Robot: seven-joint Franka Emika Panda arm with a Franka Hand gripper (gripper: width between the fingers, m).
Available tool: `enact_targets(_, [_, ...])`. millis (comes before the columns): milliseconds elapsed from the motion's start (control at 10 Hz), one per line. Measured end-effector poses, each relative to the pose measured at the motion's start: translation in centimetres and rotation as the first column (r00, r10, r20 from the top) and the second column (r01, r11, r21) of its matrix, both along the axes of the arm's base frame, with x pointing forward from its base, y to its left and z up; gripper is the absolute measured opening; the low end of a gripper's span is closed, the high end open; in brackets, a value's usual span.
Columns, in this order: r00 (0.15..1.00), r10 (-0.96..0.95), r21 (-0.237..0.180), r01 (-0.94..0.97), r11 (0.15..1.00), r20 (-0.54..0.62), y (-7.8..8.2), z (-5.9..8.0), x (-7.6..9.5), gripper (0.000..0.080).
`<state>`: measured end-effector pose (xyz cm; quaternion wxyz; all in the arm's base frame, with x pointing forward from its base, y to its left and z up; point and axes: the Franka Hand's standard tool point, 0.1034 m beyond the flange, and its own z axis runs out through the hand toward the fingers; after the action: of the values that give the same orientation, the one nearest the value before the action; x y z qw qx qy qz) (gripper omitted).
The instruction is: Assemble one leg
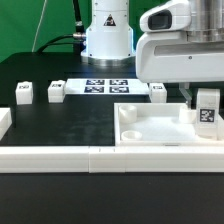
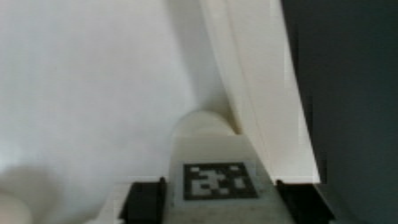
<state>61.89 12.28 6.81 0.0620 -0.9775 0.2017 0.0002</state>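
Pincer clamped on the small white squarish plastic leg, tag facing outward, black fingers on either side. Directly beneath it: large white tray-like plastic panel on matte black table. Green backdrop behind.

The leg and tray-like panel look smooth white plastic; the table is matt black.
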Motion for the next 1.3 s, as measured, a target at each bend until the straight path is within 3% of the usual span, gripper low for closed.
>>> enact_targets(300, [0.944,-0.330,0.027,0.331,0.943,-0.018,0.4,-0.1,0.1,0.0294])
enact_targets(500, [0.827,-0.561,0.026,0.562,0.827,-0.048,1.0,-0.2,0.1,0.0294])
enact_targets(800, [0.697,-0.711,0.034,0.716,0.698,-0.090,1.3,-0.2,0.1,0.0294])
enact_targets(900, [0.698,-0.711,0.034,0.715,0.698,-0.090,1.3,-0.2,0.1,0.0389])
enact_targets(1000, [0.740,-0.667,0.038,0.671,0.740,-0.080,1.2,-0.2,0.1,0.0389])
enact_targets(1100, [0.776,-0.626,0.043,0.630,0.776,-0.072,0.8,-0.2,0.2,0.0559])
enact_targets(1200, [0.804,-0.592,0.046,0.595,0.803,-0.066,0.7,0.0,0.4,0.0633])
enact_targets(1300, [0.878,-0.477,0.042,0.478,0.877,-0.043,0.6,0.1,0.5,0.0645])
